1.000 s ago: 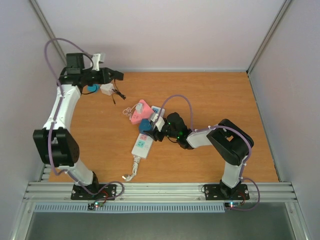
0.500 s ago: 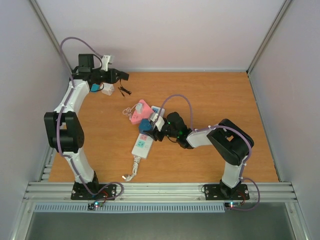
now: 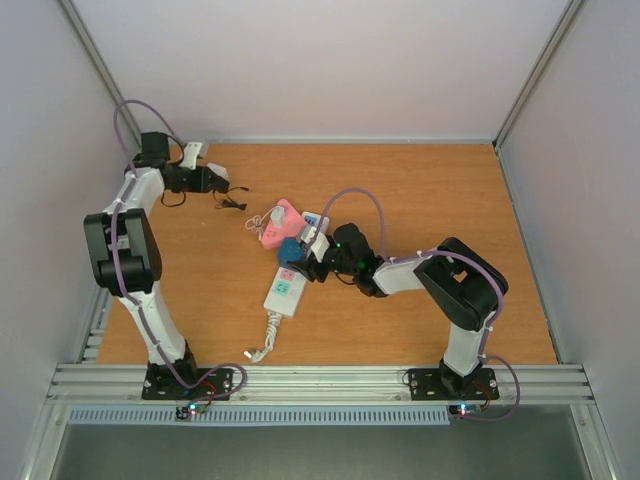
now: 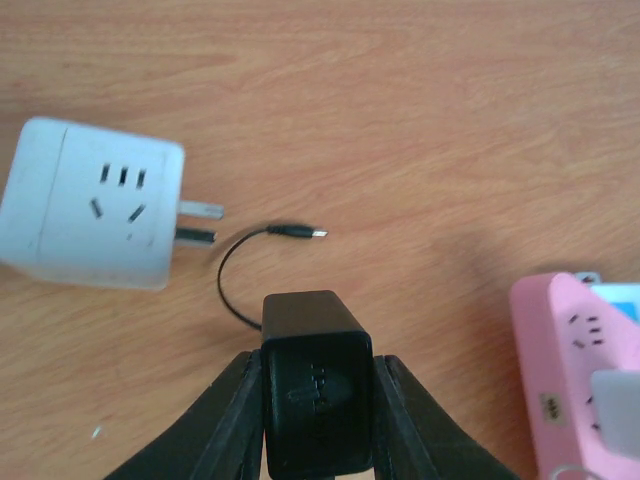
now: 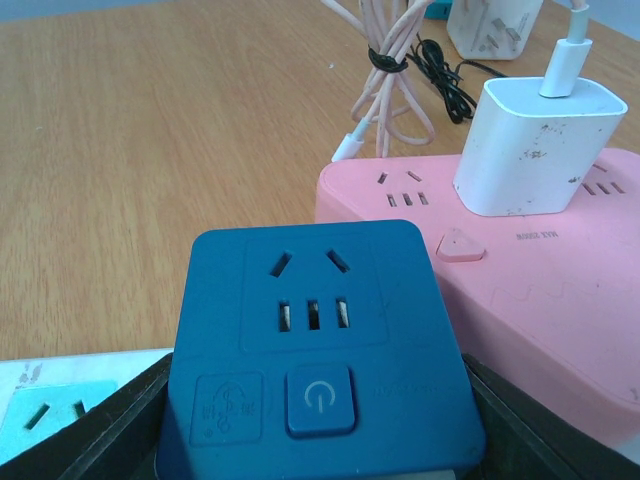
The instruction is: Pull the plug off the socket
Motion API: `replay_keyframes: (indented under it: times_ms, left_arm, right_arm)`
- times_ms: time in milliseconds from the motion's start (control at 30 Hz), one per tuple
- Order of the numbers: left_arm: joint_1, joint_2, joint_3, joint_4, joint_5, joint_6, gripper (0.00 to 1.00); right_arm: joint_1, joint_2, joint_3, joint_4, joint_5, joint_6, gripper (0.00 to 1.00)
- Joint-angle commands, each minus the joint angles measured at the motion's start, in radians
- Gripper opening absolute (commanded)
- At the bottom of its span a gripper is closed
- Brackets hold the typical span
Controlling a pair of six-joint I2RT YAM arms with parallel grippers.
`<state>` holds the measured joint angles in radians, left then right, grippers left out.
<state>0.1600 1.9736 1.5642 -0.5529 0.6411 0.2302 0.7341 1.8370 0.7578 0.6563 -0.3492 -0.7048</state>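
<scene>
The left tool (image 4: 316,375) is clamped on the black plug (image 4: 312,335), 1 finger on each flank, and the plug's short cable (image 4: 232,270) curls out ahead. No outlet touches the plug. The socket (image 3: 284,290) lies well away to this tool's right, beneath the right tool (image 5: 316,410), whose 2 fingers press the sides of a blue adapter (image 5: 310,300) sitting on the socket's middle. The adapter's top face is empty, so the pull itself looks done. The step in hand is probably parking the plug.

To do that well, lower the plug until its underside meets bare tabletop (image 4: 450,120) before spreading the fingers, so it does not drop and bounce. Choose the open patch straight ahead. The white cube adapter (image 4: 90,205) sits ahead-left with its prongs pointing toward the cable, and the pink strip (image 4: 580,350) crowds the right. Let the cable settle first, since a loop snagged on a finger would drag the plug along on retreat. The right tool should release only afterwards, lifting straight up so the socket is not tugged.
</scene>
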Motion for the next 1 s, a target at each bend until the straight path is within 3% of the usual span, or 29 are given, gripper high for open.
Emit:
replay_keyframes:
  times_ms: [0,467,700,867,967]
  left_arm:
    - [0.036,-0.001,-0.037,-0.028,-0.03,0.085,0.01]
    - [0.103,0.065,-0.054,0.067,-0.063,0.0,0.04]
    - [0.14,0.106,-0.012,0.014,-0.057,0.003,0.33]
    - [0.16,0.1,0.01,-0.018,-0.043,0.018,0.62]
    - [0.16,0.075,0.012,-0.033,-0.036,0.053,0.71]
  right_arm:
    - [-0.015,0.019,-0.017,-0.133,0.037,-0.062,0.2]
    - [-0.016,0.011,-0.016,-0.163,0.016,-0.075,0.2]
    - [-0.016,0.011,-0.011,-0.18,0.004,-0.091,0.2]
    - [-0.016,0.01,-0.009,-0.199,-0.014,-0.107,0.2]
    - [-0.018,0.007,-0.009,-0.207,-0.026,-0.111,0.21]
